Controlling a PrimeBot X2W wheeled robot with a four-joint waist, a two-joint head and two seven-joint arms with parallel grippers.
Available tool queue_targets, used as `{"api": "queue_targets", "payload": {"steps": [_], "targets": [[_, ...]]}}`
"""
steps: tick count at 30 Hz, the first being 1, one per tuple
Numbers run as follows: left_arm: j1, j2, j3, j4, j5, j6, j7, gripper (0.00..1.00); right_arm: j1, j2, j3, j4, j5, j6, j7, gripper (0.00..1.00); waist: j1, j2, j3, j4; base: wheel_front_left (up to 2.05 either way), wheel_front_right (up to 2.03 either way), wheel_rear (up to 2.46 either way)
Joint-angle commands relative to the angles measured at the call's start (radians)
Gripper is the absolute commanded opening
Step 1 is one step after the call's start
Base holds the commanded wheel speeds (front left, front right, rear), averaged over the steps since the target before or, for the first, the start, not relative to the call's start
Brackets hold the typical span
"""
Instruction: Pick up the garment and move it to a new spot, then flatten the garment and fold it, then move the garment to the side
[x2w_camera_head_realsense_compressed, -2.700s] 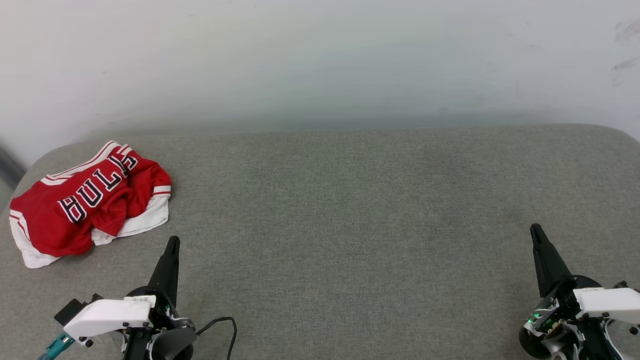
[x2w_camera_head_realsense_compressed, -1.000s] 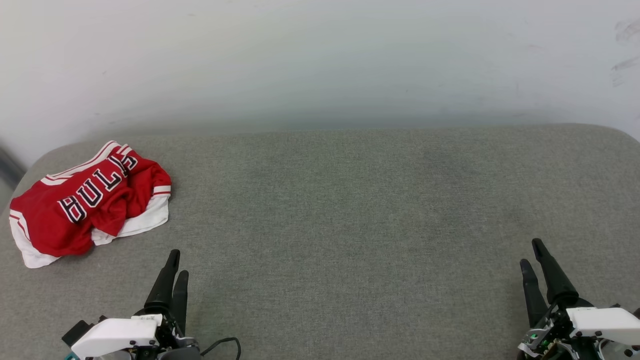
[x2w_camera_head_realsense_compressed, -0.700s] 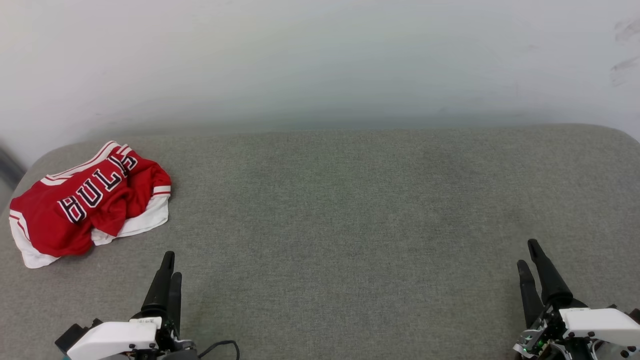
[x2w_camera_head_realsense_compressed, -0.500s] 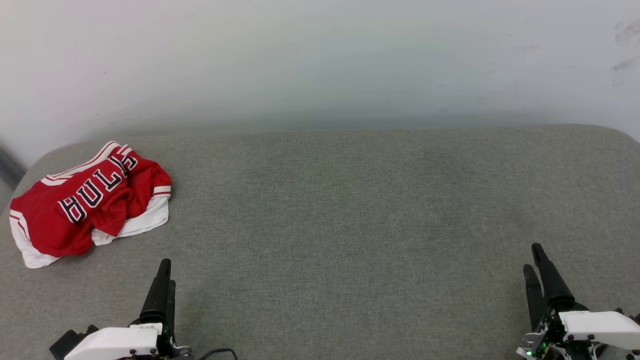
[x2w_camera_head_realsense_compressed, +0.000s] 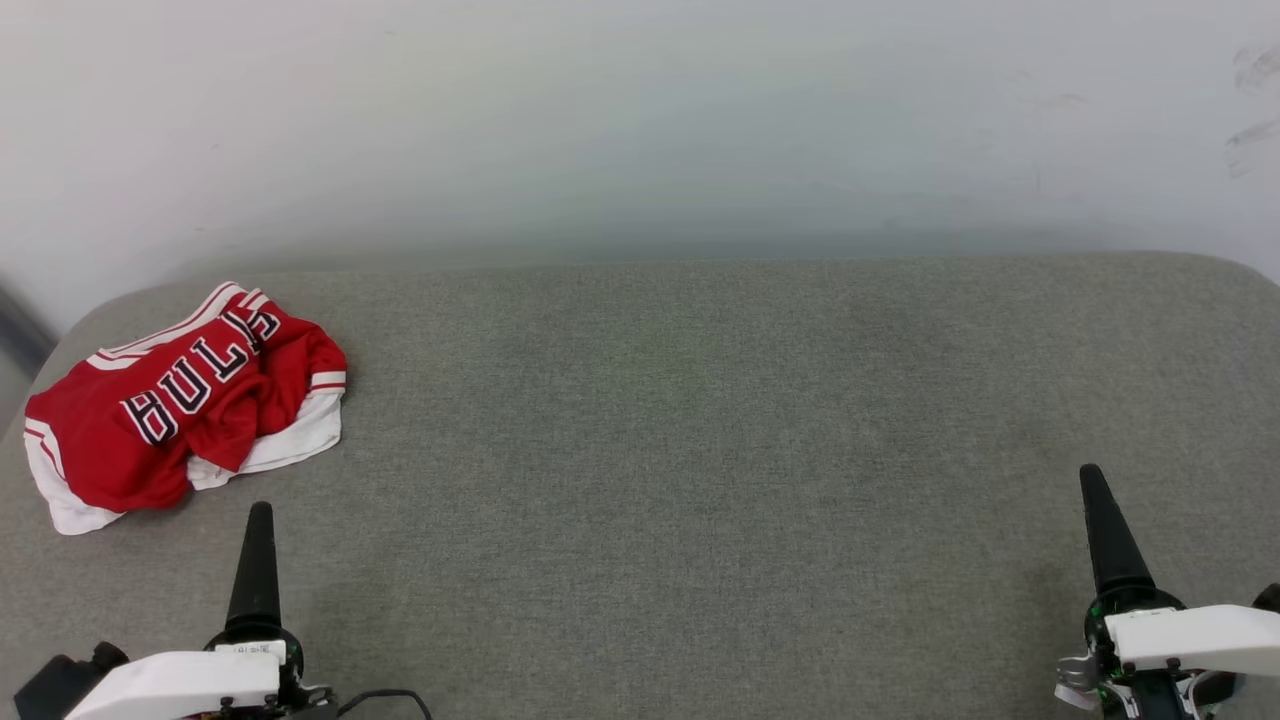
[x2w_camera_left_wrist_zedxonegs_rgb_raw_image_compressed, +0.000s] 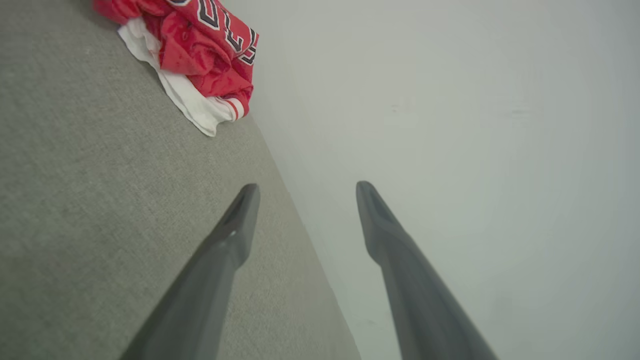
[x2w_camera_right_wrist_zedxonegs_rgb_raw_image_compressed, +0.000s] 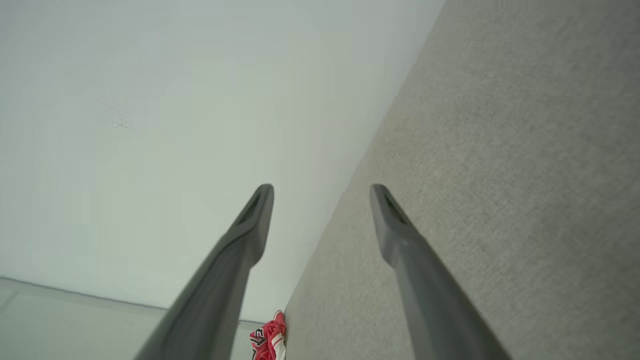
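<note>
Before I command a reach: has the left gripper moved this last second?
Yes, toward the robot's left. The left gripper lined up with the right edge of the garment; now it sits inside that edge.

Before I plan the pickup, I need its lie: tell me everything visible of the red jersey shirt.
The red jersey-style shirt with white sleeves and striped trim lies crumpled in a loose heap at the far left of the grey fabric surface, near the pale wall. Black, white-outlined "BULLS" lettering faces up, slanting. White cloth shows under the red folds on the near side. It looks soft and thin. Only the surface touches it; the open left claw is apart from it.
</note>
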Motion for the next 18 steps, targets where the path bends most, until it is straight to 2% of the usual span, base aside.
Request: {"api": "queue_targets", "payload": {"steps": [1, 7, 15, 18], "targets": [[-0.012, 0.003, 0.007, -0.034, 0.040, 0.003, -0.011, 1.00, -0.006, 0.000, 0.004, -0.035, -0.068, 0.002, -0.010, 1.00, 0.0000, 0.0000, 0.000, 0.000, 0.00, 0.00, 0.00], [-0.006, 0.003, -0.009, -0.115, 0.191, 0.039, -0.033, 1.00, -0.008, 0.000, 0.008, -0.097, -0.250, 0.002, -0.032, 1.00, 0.0000, 0.0000, 0.004, 0.001, 0.00, 0.00, 0.00], [0.009, 0.003, -0.108, -0.221, 0.434, 0.134, -0.060, 1.00, -0.011, 0.000, 0.066, -0.210, -0.519, 0.002, -0.059, 1.00, 0.0000, 0.0000, 0.010, 0.002, 0.00, 0.00, 0.00], [0.012, 0.003, -0.149, -0.242, 0.506, 0.151, -0.069, 1.00, -0.007, 0.000, 0.087, -0.234, -0.595, 0.002, -0.068, 1.00, 0.0000, 0.0000, 0.011, 0.002, 0.00, 0.00, 0.00]]}}
